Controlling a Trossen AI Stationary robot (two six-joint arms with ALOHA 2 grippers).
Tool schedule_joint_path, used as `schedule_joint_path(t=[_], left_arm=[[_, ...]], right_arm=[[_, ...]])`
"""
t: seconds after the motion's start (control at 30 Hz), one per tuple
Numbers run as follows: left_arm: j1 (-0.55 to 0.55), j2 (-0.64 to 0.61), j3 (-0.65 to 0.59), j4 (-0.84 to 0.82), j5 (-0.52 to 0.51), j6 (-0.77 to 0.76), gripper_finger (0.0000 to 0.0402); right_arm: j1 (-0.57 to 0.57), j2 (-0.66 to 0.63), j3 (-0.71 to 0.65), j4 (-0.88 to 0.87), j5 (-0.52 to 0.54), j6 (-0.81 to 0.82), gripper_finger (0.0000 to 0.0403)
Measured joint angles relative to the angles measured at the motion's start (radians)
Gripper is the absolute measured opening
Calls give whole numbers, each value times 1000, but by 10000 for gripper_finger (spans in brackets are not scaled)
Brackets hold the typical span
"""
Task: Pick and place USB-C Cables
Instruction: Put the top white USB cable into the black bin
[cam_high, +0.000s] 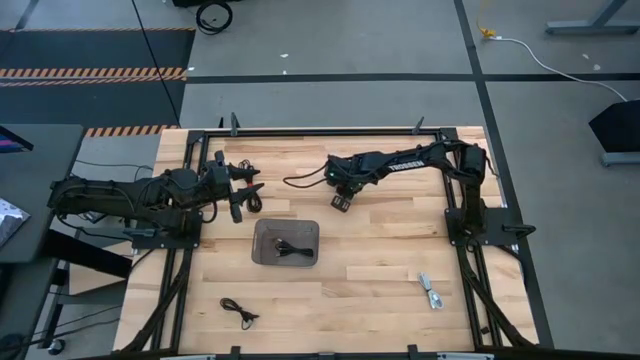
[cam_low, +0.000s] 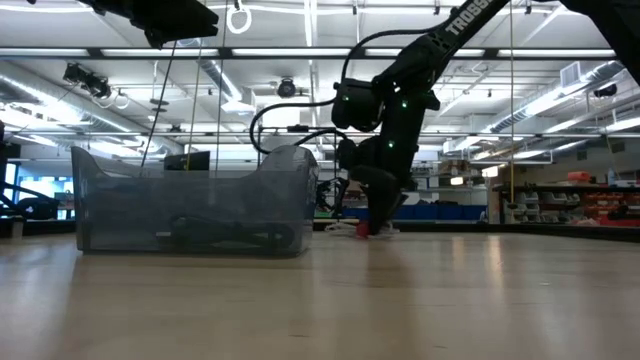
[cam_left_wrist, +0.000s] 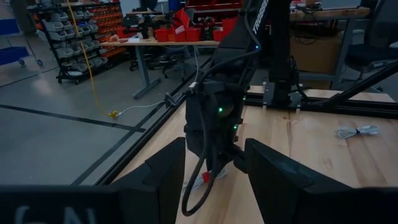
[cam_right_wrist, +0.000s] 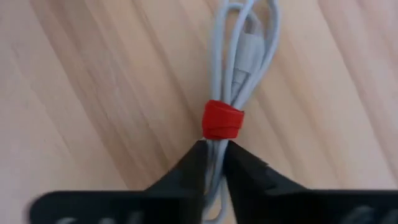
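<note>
Five cables show. One black cable (cam_high: 239, 312) lies at 7 o'clock from the grey tray (cam_high: 262, 229), another black cable (cam_high: 288, 251) inside it. Left gripper (cam_high: 248, 189) waits, spread open. Right gripper (cam_high: 341, 205) pinches the white cable with red tie (cam_right_wrist: 222, 119) at the tray's 1 o'clock. One grey cable (cam_high: 430, 292) lies at 4 o'clock.

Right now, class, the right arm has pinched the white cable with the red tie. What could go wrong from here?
1. The right gripper holds the white cable only at its thin end below the red tie, so it might slip out on lifting.
2. The loose loops may swing and catch the grey tray rim.
3. The left gripper waits near the tray, so the arms could meet.
</note>
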Motion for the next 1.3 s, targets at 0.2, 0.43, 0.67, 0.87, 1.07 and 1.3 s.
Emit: schedule_joint_path(t=[0.2,0.43,0.67,0.87,1.07,1.3], left_arm=[[0,0,0,0,0,1,174],[0,0,0,28,0,2,174],[-2,0,0,35,0,2,174],[-2,0,0,34,0,9,174],[-2,0,0,36,0,10,174],[-2,0,0,39,0,8,174]], right_arm=[[64,0,13,-5,92,-104,15],[160,-22,119,-71,257,-153,11],[234,-48,273,-117,286,-176,11],[326,-50,344,-118,285,-210,11],[416,-49,349,-101,285,-220,11],[494,-48,349,-56,221,-198,11]])
